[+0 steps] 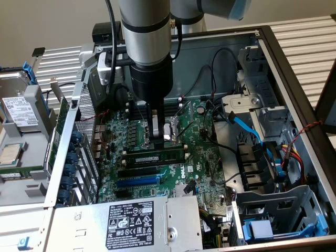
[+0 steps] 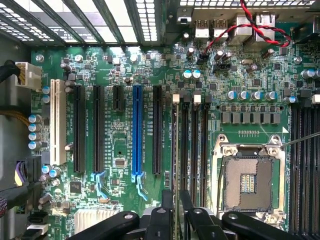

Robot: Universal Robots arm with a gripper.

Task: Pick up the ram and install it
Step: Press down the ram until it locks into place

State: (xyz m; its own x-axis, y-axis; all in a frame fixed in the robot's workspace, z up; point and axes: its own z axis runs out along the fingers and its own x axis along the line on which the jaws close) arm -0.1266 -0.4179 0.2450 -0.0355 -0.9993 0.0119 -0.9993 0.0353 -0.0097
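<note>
Judging the risks first, we thought the main one was a skewed seat. If the ram [image 1: 155, 157] was not square over its slot, downward pressure could bend the stick or load the motherboard [image 1: 202, 152] without latching the end clips. A one-ended hold could also let the far end lift or tip. The open processor socket [image 2: 247, 182] lay just beside the memory slots [image 2: 195, 150], so a slip toward it could do damage. Loose cables crossed the board near the arm's path.

The ram lay lengthwise across the board between the processor socket and the blue expansion slot [image 2: 137, 130], at the memory slot nearest the expansion slots. We could not tell whether it was seated there or only resting on top.

The arm stood almost vertical, reaching straight down into the open case. The gripper [image 1: 157, 137] pointed at the board directly over the stick's middle, at or just above its top edge. In the wrist view the gripper [image 2: 175, 207] lined up with that same slot. Whether it was apart or clamped on the stick we could not tell.
</note>
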